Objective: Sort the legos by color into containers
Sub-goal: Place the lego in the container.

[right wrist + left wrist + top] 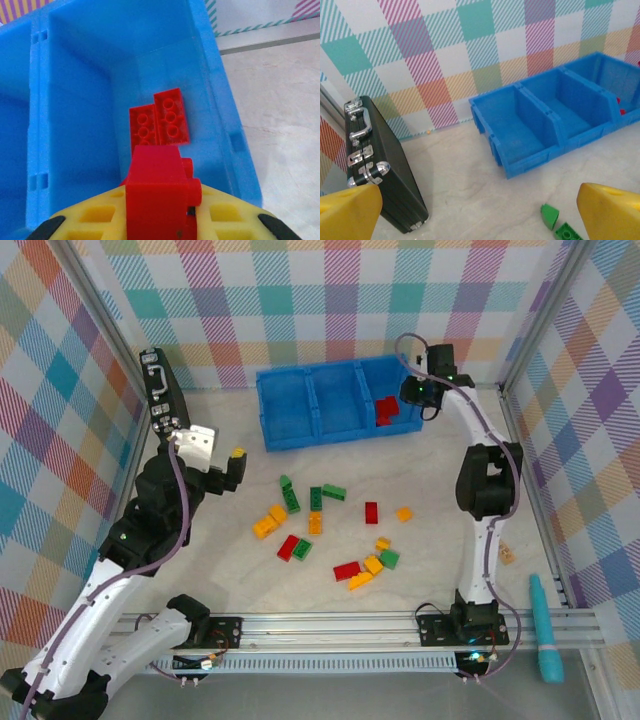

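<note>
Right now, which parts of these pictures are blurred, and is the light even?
Top view: soft, even light, the loose bricks sharp. Left wrist view: the yellow fingers near the lens are blurred; the blue bins and black case are sharp. Right wrist view: the held red brick is slightly soft, the red bricks beyond it clear.

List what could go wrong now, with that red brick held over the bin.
1. When released, the red brick in the right claw may land on the red bricks in the right-hand bin and bounce or settle crooked.
2. The open left claw hangs near the black case; a swing could knock it.
</note>
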You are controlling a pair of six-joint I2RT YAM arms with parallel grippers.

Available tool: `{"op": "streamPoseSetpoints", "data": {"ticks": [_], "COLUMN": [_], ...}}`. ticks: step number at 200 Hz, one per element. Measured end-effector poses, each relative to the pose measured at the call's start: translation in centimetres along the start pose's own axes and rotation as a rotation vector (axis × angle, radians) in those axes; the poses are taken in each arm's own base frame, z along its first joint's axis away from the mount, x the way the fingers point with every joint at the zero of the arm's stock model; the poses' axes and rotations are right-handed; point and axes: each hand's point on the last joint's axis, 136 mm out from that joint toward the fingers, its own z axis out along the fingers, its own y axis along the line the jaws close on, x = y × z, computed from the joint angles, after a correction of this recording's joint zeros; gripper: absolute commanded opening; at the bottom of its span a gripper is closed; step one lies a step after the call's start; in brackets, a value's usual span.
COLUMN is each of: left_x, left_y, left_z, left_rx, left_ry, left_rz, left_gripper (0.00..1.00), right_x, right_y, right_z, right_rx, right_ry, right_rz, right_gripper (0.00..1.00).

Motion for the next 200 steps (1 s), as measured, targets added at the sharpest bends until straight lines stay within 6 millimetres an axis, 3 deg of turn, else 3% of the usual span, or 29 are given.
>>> {"op": "streamPoseSetpoints", "data": {"ticks": [41, 69, 114, 143, 173, 200], "left_x": [-0.3, -0.3, -0.2, -0.2, 0.0, 0.0], "left_y": [0.0, -0.1, -0.2, -0.2, -0.5, -0.6], "left_z": [-0.1, -0.1, 0.1, 0.1, 0.2, 0.2], "left_rx": [0.006, 0.009, 0.012, 0.013, 0.027, 0.034], "left_ry": [-0.013, -0.012, -0.006, -0.006, 0.0, 0.0], "left_rz": [-0.013, -0.016, -0.021, -0.026, -0.03, -0.03], "left_gripper": [1.0, 1.0, 1.0, 1.0, 1.0, 1.0], "right_x": [-0.1, 1.3, 2.6, 4.2, 5.0, 9.3], "right_y": [0.7, 1.5, 3.1, 3.6, 3.7, 2.8], "right_z": [2.6, 3.9, 3.4, 0.3, -5.6, -10.3], "right_rx": [-0.022, -0.029, -0.041, -0.038, -0.016, 0.019], "right_ry": [0.019, 0.063, 0.105, 0.151, 0.147, 0.187], "right_rz": [-0.058, -0.108, -0.153, -0.159, -0.134, -0.08], "right_gripper": [0.42, 0.56, 0.57, 0.62, 0.64, 0.66]}}
